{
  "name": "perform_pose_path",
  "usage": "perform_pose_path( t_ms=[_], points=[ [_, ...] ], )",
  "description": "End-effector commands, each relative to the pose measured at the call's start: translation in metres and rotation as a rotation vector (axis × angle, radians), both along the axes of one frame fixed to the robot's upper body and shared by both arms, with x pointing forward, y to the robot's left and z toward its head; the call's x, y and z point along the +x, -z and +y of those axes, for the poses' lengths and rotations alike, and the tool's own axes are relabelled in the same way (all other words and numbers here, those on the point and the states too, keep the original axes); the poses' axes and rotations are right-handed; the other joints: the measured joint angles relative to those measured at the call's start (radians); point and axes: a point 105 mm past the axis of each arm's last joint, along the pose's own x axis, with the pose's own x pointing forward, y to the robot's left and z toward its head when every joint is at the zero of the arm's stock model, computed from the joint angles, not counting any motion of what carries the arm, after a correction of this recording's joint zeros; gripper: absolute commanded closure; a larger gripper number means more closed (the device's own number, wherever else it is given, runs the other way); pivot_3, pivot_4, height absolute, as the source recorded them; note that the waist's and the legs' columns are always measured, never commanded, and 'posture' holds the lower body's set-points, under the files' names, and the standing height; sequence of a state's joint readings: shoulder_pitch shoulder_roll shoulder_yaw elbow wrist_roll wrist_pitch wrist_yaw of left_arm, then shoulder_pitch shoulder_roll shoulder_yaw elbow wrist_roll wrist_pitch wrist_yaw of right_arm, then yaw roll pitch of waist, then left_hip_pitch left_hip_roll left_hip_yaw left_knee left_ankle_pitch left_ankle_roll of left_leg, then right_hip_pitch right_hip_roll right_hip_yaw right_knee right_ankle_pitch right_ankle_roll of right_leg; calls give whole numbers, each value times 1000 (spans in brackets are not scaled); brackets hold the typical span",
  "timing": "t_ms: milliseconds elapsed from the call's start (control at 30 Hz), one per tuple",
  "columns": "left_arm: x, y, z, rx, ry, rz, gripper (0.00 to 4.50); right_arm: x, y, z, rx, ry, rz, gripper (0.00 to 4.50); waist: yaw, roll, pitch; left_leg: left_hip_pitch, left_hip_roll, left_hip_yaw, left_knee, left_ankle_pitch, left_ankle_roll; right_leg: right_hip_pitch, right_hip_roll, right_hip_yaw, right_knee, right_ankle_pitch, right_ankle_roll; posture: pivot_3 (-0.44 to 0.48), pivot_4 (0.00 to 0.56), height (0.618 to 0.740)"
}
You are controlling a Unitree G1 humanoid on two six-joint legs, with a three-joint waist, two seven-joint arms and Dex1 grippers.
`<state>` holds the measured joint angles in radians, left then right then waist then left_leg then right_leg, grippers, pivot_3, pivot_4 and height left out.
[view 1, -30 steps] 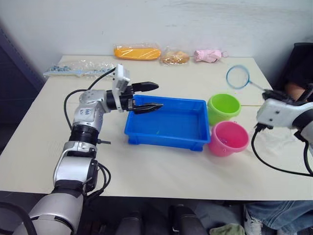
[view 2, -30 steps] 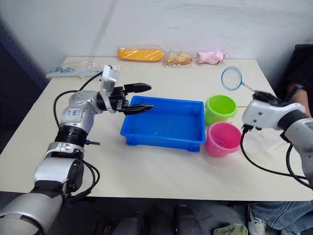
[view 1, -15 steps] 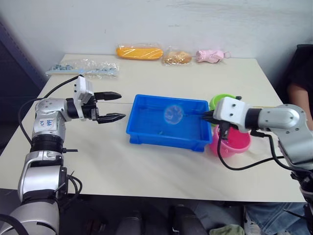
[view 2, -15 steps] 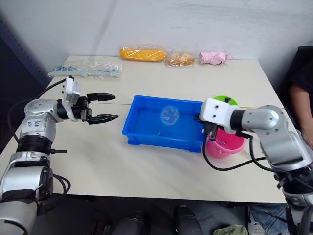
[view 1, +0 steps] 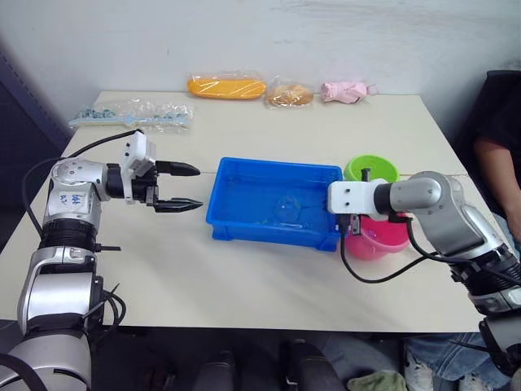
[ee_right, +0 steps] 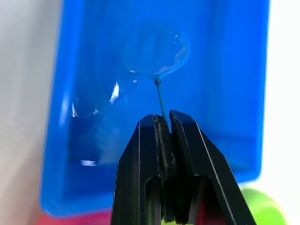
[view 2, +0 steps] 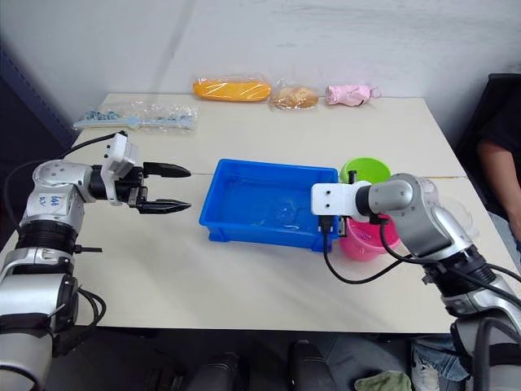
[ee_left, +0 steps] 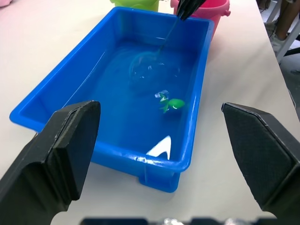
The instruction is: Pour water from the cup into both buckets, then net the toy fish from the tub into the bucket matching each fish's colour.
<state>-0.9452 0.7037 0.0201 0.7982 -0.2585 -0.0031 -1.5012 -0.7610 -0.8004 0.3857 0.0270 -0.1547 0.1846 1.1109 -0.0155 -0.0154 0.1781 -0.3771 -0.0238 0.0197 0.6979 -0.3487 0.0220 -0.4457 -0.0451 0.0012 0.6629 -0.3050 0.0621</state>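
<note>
Our right end effector (ee_right: pixel 163 123) pinches the net's (ee_right: pixel 157 49) thin handle, which runs straight ahead to the hoop dipped in the blue tub (ee_left: pixel 197 101). Just beside the hoop, toward the tub's near wall, floats a green fish (ee_left: pixel 174 104). Our left end effector (view 1: pixel 189 187) hangs spread outside the tub.

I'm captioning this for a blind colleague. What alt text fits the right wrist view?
The right pincer, shut on the net's thin handle, holds the hoop down in the water of the blue tub. A bit of the green bucket and of the pink bucket show past the tub's near rim.
</note>
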Motion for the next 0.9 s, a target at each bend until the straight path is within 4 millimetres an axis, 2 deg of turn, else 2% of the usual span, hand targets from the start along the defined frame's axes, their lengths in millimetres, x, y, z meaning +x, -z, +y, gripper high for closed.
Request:
perform_pose_path(
  t_ms=[33,233,333,400,700,900],
  points=[
    [-11,-9,-1,11,79,-18,17,-6,-7,11,35,-60,34,4500,-1,0,0,0,0,0,0,0,0,0,0,0,0,0,0,0,150,740],
    [-18,-6,-3,17,96,5,17,-6,-6,33,152,-83,123,4500,-10,0,0,0,0,0,0,0,0,0,0,0,0,0,0,0,150,740],
    [-21,-5,-3,16,96,7,17,-6,-4,36,191,-78,167,4500,-12,0,0,0,0,-1,0,0,0,0,0,0,1,0,0,0,150,740],
    [-23,-5,-3,13,94,9,17,-7,-7,41,308,-43,253,4500,-12,0,0,0,0,-1,0,0,0,0,0,0,1,0,0,0,150,740],
    [-26,-7,-1,-20,67,16,17,-6,-15,32,449,49,405,4500,-12,0,0,0,0,-1,0,0,0,0,0,-1,1,0,0,0,150,740],
    [-26,-7,0,-38,50,16,17,-7,-13,29,503,104,468,4500,-12,0,0,0,0,-1,0,0,0,0,0,0,1,0,0,0,150,740]
  ],
)
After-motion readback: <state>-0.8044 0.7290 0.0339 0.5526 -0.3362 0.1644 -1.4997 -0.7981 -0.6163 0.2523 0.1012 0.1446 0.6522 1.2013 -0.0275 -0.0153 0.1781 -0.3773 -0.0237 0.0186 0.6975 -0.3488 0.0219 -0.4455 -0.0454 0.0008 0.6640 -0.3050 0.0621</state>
